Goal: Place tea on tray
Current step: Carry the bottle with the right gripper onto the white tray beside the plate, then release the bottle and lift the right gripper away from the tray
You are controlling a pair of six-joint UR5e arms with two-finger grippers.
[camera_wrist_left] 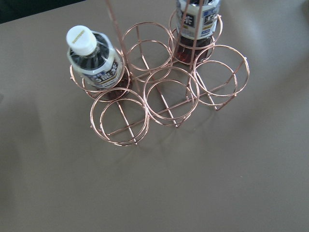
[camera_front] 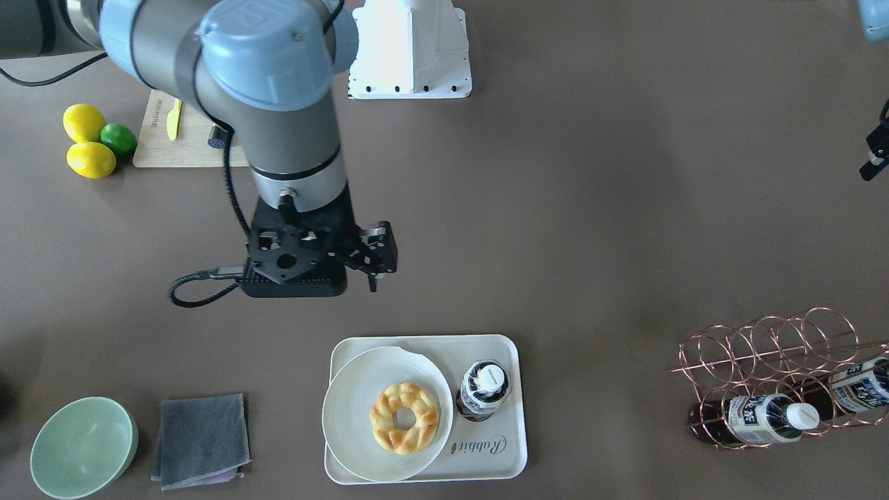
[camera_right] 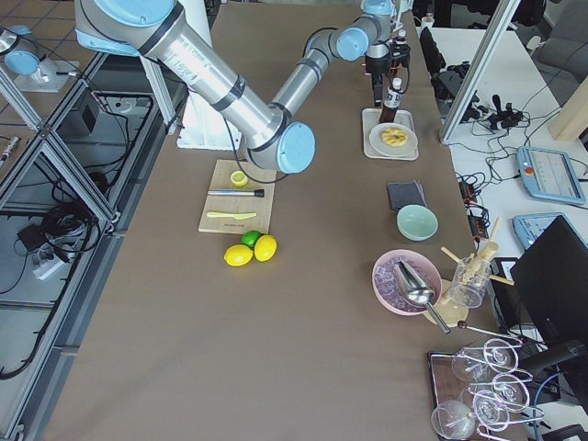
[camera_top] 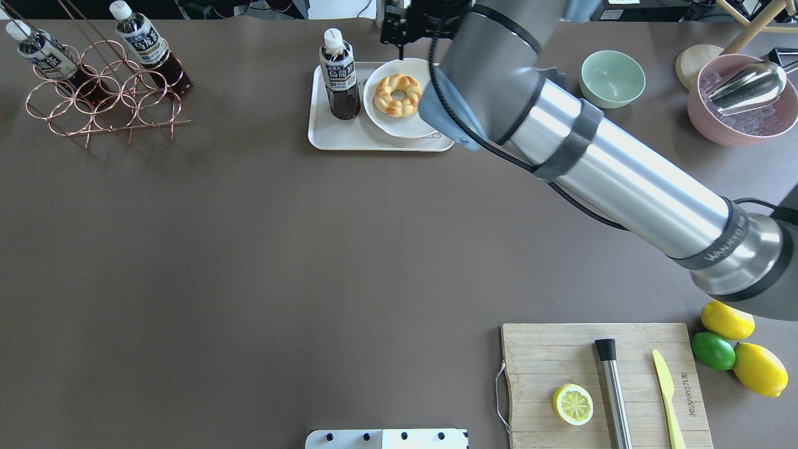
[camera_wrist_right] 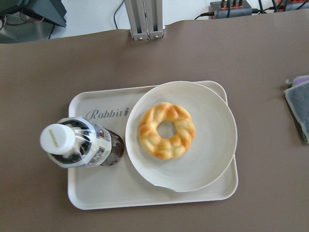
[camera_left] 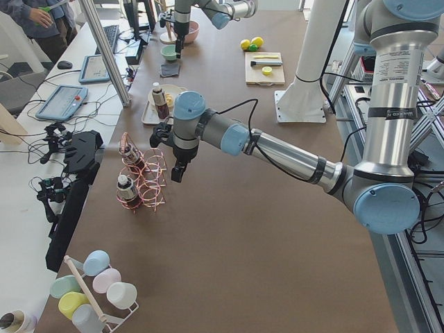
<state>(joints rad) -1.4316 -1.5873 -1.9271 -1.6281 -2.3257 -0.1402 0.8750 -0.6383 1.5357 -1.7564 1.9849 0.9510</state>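
One tea bottle stands upright on the cream tray, on its own beside the plate; it also shows in the right wrist view and overhead. My right gripper hangs above the table on the robot's side of the tray, empty and apparently open, clear of the bottle. Two more tea bottles stand in the copper wire rack. My left gripper hovers above that rack; I cannot tell whether it is open or shut.
A round white plate with a braided doughnut fills the tray's other half. A green bowl and grey cloth lie beside the tray. A cutting board, lemons and a lime sit near the robot.
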